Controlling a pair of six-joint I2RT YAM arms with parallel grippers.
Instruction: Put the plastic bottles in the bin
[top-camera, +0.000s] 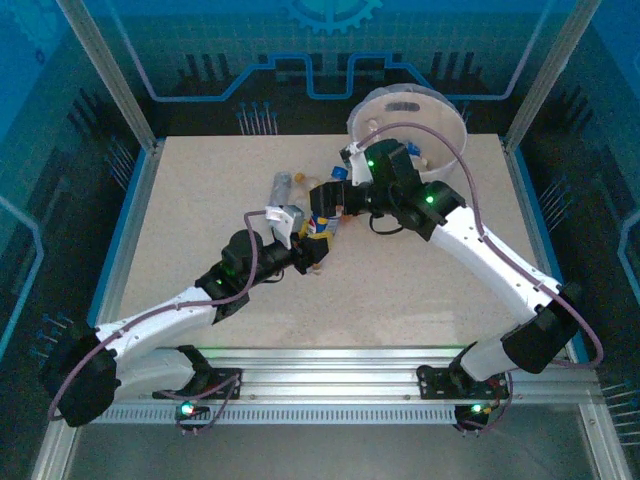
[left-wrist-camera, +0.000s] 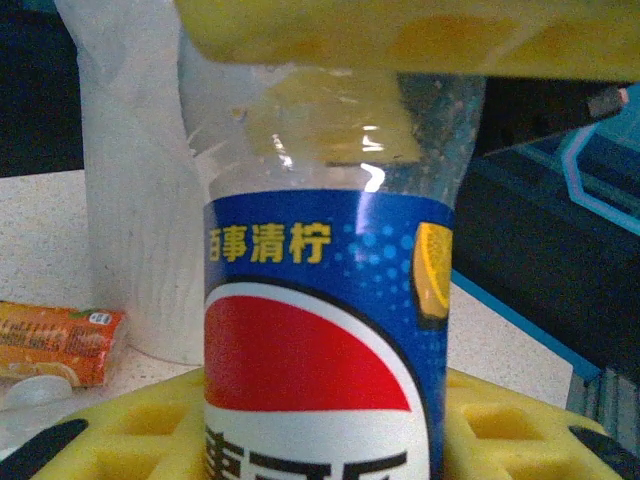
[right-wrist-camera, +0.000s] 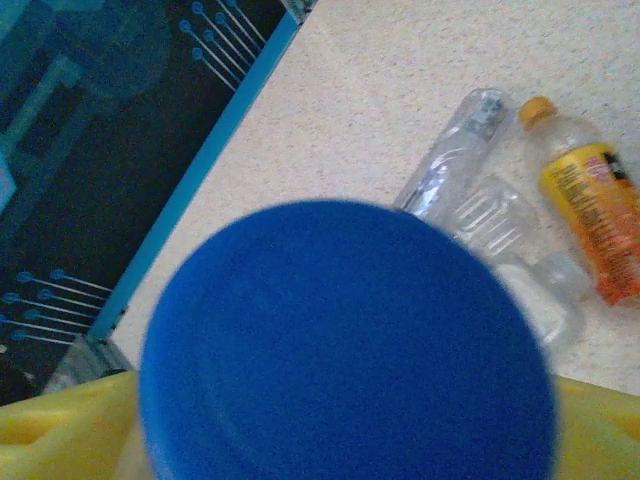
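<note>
A clear bottle with a blue, red and white label (left-wrist-camera: 320, 330) and a blue cap (right-wrist-camera: 345, 350) is held above the table's middle (top-camera: 319, 232), between both arms. My left gripper (left-wrist-camera: 325, 440) is shut on its labelled body, a yellow pad (left-wrist-camera: 120, 440) on each side. My right gripper (top-camera: 326, 208) is closing on its neck, one yellow finger (left-wrist-camera: 400, 35) crossing the bottle's shoulder. The bin (top-camera: 405, 120) stands at the back right and appears as a whitish wall (left-wrist-camera: 130, 200). More bottles lie on the table: a crushed clear one (right-wrist-camera: 455, 160), another clear one (right-wrist-camera: 515, 235) and an orange-labelled one (right-wrist-camera: 590, 215).
The loose bottles lie left of the held one (top-camera: 283, 187), with an orange label (left-wrist-camera: 55, 340) beside the bin's foot. A couple of items show inside the bin. The right arm (top-camera: 470, 235) curves in front of the bin. Blue enclosure walls border the table.
</note>
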